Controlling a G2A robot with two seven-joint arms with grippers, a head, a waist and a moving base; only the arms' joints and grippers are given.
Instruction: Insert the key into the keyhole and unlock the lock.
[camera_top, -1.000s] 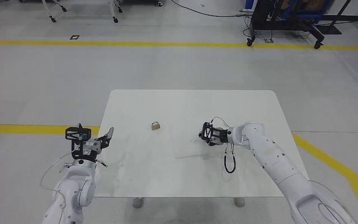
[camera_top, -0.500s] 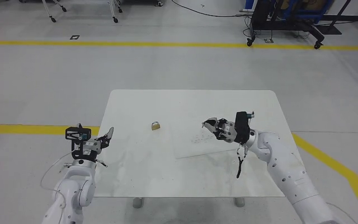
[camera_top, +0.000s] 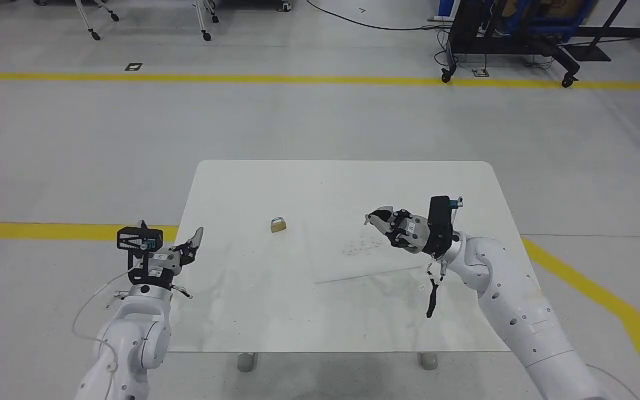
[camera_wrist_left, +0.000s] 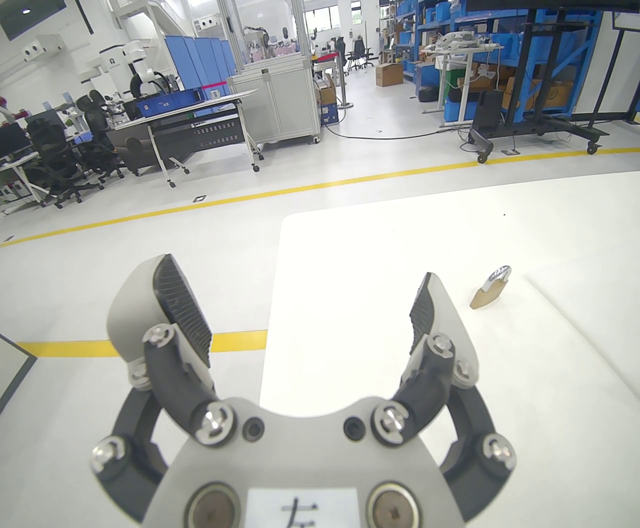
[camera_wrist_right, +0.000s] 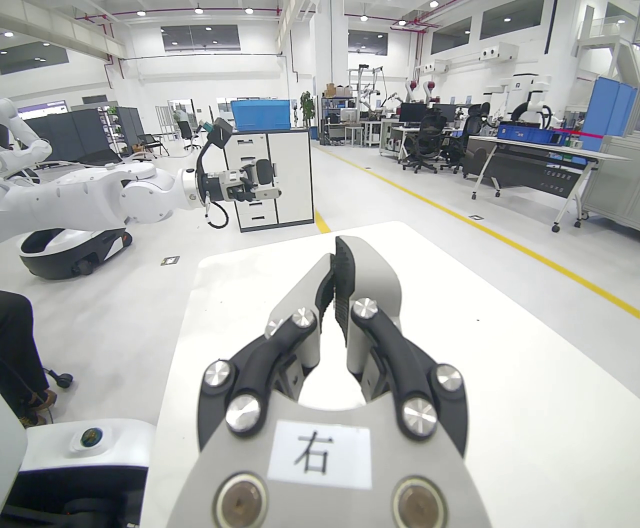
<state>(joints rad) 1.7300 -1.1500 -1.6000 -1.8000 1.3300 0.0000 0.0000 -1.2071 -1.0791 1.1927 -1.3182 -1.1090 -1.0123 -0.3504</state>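
A small brass padlock with a silver shackle lies on the white table, left of centre; the left wrist view shows the padlock ahead of the fingers and to one side. My left gripper hovers at the table's left edge, open and empty. My right gripper is held level above the table right of centre, pointing toward the padlock. Its fingers are shut, and no key shows between the pads. The right wrist view also catches the left gripper beyond the table's far end.
Faint scuff marks lie on the tabletop below the right gripper. A black cable hangs from the right wrist. The table stands on a pale floor with yellow lines, and a person's leg is beside it.
My right gripper has lifted off the table and swung from pointing down to level, its wrist shifting right. The left arm and padlock have not moved.
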